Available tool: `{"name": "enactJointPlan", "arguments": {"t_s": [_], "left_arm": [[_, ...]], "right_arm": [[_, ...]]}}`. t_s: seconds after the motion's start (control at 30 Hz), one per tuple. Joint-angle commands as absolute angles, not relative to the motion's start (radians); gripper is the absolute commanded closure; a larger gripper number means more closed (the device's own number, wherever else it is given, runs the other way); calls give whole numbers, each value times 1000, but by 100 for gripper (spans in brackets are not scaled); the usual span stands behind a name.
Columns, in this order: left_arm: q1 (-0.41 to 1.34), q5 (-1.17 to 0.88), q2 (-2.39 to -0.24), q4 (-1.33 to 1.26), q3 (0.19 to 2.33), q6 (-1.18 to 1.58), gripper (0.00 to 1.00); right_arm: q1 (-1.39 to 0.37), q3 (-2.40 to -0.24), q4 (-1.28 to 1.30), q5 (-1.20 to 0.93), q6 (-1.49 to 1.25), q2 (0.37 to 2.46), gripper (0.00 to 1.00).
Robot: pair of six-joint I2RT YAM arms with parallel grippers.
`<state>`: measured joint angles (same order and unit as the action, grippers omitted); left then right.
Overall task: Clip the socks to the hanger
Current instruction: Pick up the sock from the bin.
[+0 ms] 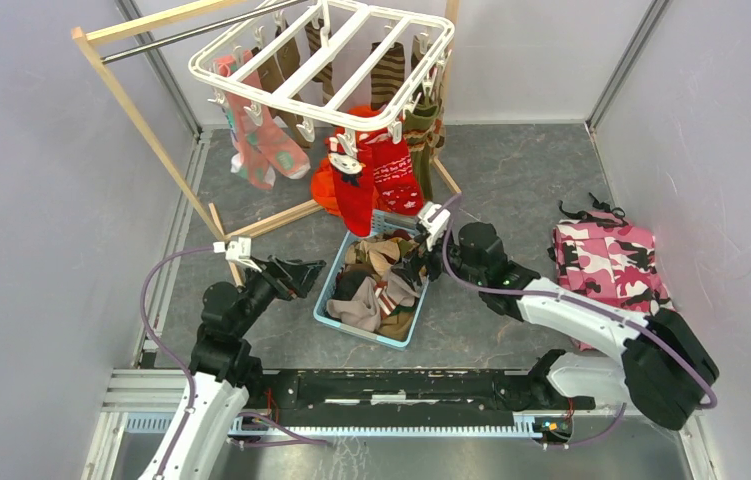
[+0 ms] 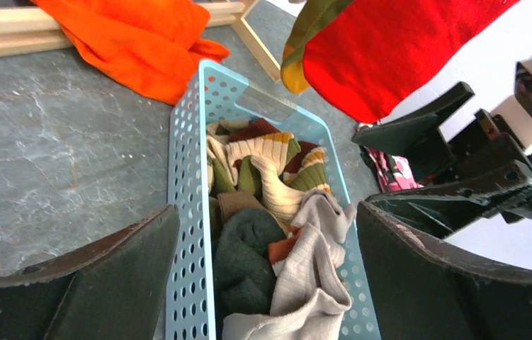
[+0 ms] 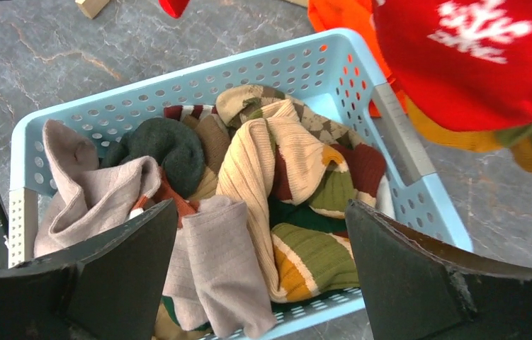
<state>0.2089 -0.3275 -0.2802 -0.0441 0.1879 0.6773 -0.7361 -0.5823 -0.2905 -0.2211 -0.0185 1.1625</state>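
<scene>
Between your two arms, on the grey tabletop, sat the light-blue basket. The socks lay heaped inside it, cream, brown, green and dark ones tangled together.

Your left gripper hung at the basket's left wall with its jaws spread wide and nothing between them. From its wrist camera one finger showed over bare tabletop outside the wall, the other toward the basket's far side. Your right gripper stood over the basket's right rim, also wide open and empty. Its fingers were low above the heap, and you could not tell whether they touched the cloth.

The pale beige sock with the reddish-brown band lay at the near end of the basket, just beside a dark green one. A ribbed cream sock was draped across the middle.

Behind the basket the hanger hung by the wooden stand. Red patterned socks and a pink one were clipped along its near edge, and striped brown and green socks on its far side. An orange cloth lay beneath it, and a pink camouflage garment lay well to your right.
</scene>
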Motion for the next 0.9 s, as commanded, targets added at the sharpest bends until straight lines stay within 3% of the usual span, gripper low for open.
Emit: {"name": "enactJointPlan", "arguments": {"t_s": [0.0,0.6,0.7,0.87], "left_arm": [[206,-389,-275,-198,147,782,2],[206,-420,-300,-235,146,792,8],[206,-429,-304,-235,151,795,8],[206,-463,-309,-261,150,805,10]], "right_arm": [[-765,-659,-341,-247,-59,1237,8],[-897,-733,-92,43,78,1316,29],[-906,-742,-90,28,81,1328,42],[-914,-739,-100,31,84,1282,80]]}}
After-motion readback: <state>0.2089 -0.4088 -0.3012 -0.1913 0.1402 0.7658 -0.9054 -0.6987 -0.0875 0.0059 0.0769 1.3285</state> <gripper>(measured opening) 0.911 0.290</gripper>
